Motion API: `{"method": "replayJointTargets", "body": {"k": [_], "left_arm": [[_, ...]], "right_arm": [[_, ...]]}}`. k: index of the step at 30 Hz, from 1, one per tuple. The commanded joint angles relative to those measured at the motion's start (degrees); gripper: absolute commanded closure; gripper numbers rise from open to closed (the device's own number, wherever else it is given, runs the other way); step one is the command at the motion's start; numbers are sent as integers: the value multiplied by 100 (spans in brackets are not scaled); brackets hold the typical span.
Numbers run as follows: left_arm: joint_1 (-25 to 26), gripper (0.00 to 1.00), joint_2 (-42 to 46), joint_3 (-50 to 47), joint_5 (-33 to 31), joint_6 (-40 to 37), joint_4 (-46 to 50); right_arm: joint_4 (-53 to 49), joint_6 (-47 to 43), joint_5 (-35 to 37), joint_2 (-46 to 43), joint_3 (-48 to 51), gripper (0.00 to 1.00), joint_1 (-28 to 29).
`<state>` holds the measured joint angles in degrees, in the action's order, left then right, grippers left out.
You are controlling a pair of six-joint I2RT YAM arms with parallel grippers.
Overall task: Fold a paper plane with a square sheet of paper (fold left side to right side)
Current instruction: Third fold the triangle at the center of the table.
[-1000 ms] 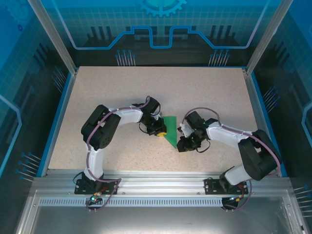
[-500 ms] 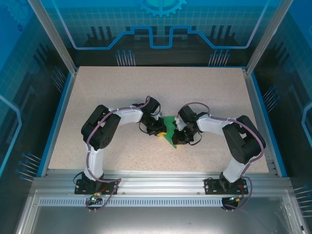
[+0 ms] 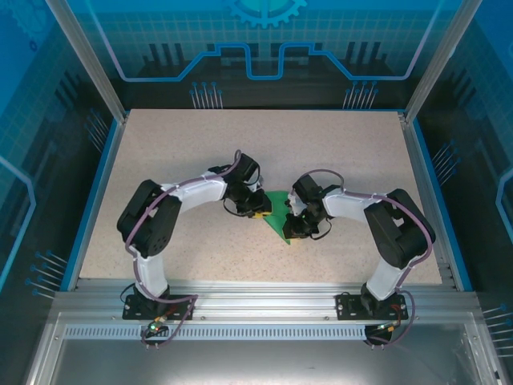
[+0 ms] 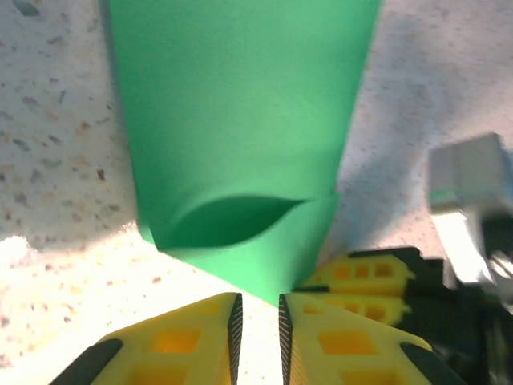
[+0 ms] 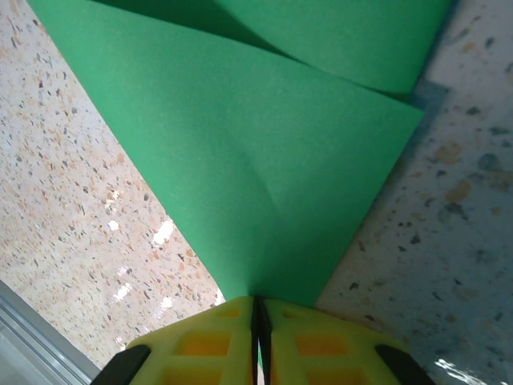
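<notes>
Right gripper (image 5: 258, 305) pinches the near tip of the folded green paper (image 5: 256, 144) on the counter (image 5: 481, 241); left gripper (image 4: 256, 303) (jaws slightly parted) sits just left of it.

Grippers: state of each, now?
Left gripper: slightly open, tip of folded green paper just ahead, not pinched.
Right gripper: shut on the paper's corner.

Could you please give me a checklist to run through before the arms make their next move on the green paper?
1. Right gripper shut on a corner of the paper: ok.
2. Left gripper holding the paper: not ok; its jaws stand slightly apart, with the paper's tip just at the gap.
3. Paper layers lying flat: not ok; in the left wrist view one layer bulges up into a pocket.
4. Paper resting on the table between both grippers: ok.
5. Folded edges lined up: cannot tell.
</notes>
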<state>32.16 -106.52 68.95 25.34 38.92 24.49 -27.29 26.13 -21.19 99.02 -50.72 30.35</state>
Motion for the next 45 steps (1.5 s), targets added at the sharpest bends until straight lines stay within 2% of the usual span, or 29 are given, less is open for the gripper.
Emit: {"method": "replayJointTargets", "body": {"k": [1, 11, 25, 45], "left_arm": [[148, 80, 253, -297, 356, 93, -77], [616, 84, -151, -364, 674, 581, -722], [653, 86, -668, -141, 587, 908, -906], [642, 87, -112, -280, 446, 768, -597]], "right_arm": [[-558, 136, 681, 285, 251, 88, 41], [-629, 138, 775, 317, 232, 89, 41], [-639, 138, 800, 341, 248, 89, 46], [-646, 144, 802, 373, 247, 89, 41]]}}
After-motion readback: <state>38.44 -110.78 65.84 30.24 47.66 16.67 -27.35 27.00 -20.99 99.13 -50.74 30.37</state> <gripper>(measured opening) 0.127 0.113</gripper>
